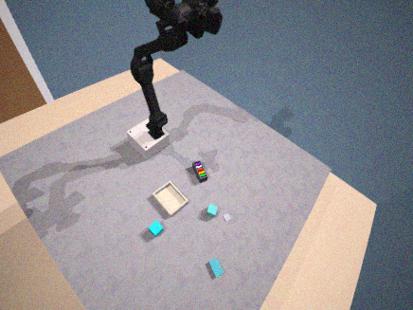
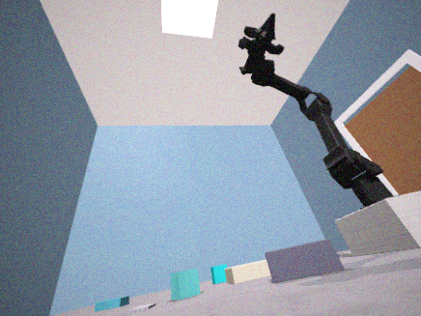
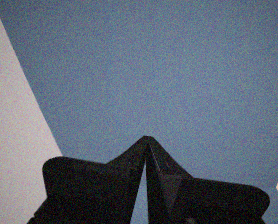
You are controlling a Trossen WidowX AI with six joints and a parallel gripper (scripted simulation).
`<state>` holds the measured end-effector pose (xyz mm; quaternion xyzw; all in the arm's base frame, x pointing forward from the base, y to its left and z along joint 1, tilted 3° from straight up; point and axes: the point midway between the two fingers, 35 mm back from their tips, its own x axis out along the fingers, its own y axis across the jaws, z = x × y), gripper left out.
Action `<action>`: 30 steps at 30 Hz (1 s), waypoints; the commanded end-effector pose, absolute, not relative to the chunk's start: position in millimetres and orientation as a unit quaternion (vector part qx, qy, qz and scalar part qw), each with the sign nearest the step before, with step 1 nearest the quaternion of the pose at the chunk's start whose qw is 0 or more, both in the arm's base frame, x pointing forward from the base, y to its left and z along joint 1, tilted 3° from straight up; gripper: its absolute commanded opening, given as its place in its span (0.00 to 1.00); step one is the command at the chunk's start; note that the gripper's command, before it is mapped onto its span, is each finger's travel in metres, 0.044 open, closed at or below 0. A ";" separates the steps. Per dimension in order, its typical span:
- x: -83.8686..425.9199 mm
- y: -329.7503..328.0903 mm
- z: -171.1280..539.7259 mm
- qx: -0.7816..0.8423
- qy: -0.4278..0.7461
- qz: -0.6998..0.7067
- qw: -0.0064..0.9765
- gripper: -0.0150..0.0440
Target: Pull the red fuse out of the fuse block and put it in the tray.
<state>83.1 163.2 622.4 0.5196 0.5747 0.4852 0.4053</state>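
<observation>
The black fuse block [image 1: 205, 179] [image 2: 305, 261] stands on the grey mat. In the top view its top shows a row of coloured fuses, with the red fuse [image 1: 200, 170] near the middle, between a white and an orange-yellow one. The red fuse cannot be made out in the exterior view. The beige tray [image 1: 162, 207] [image 2: 248, 272] lies beside the block, and nothing shows inside it. My gripper [image 2: 273, 15] [image 3: 147, 140] is raised high above the table, far from the block and tray. Its fingertips meet, with nothing between them.
A cyan cube [image 1: 155, 228] [image 2: 218, 274] and a teal cube [image 1: 212, 209] [image 2: 185, 284] stand near the tray. A small white piece [image 1: 227, 217] lies by the teal cube. A flat cyan block [image 1: 216, 267] [image 2: 109, 304] lies farther off. The arm stands on a white base [image 1: 142, 141] [image 2: 377, 230].
</observation>
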 end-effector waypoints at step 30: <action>360.7 163.3 475.7 0.797 0.456 -0.136 -0.371 0.36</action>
